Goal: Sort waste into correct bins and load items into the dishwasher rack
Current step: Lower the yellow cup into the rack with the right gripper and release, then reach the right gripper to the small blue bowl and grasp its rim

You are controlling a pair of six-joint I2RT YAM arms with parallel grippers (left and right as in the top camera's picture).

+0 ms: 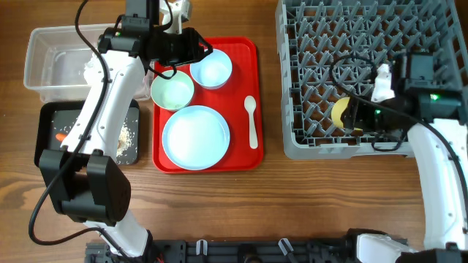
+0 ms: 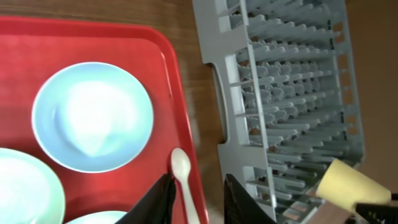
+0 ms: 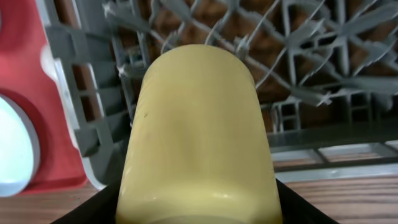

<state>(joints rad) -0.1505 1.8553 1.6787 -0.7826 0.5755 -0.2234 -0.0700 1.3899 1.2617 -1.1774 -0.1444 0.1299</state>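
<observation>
Overhead, at far left a clear rectangular plastic tub (image 1: 44,40) sits just behind a shallower black rectangular tray (image 1: 45,117). A small orange carrot piece (image 1: 58,136) and a scatter of white rice grains (image 1: 126,136) lie in the black tray. The left arm's white links cross above both bins and hide much of them.

The left claw (image 2: 199,186) hangs over the flat red plastic serving tray (image 1: 248,157), near its back rim. Its fingers are spread with nothing gripped. On that tray a pale green round bowl (image 1: 173,91) stands just beside a light blue round bowl (image 1: 212,69). A light blue round plate (image 1: 195,136) lies nearer the front, and a white plastic spoon (image 1: 252,120) lies along the right rim, apart from the dishes.

A narrow strip of wood separates the red tray from the large square grey plastic grid rack (image 1: 292,146). Over the rack's near-left part, the right claw (image 3: 196,208) pinches a yellow cylindrical plastic cup (image 1: 341,115), held tipped on its side above the upright pegs. Whether the cup touches the pegs cannot be told.

Everything rests on a brown wooden surface (image 1: 292,212), and no room beyond it shows. The rack runs past the frame at the top. Open wood lies along the near edge, in front of the red tray and the rack.
</observation>
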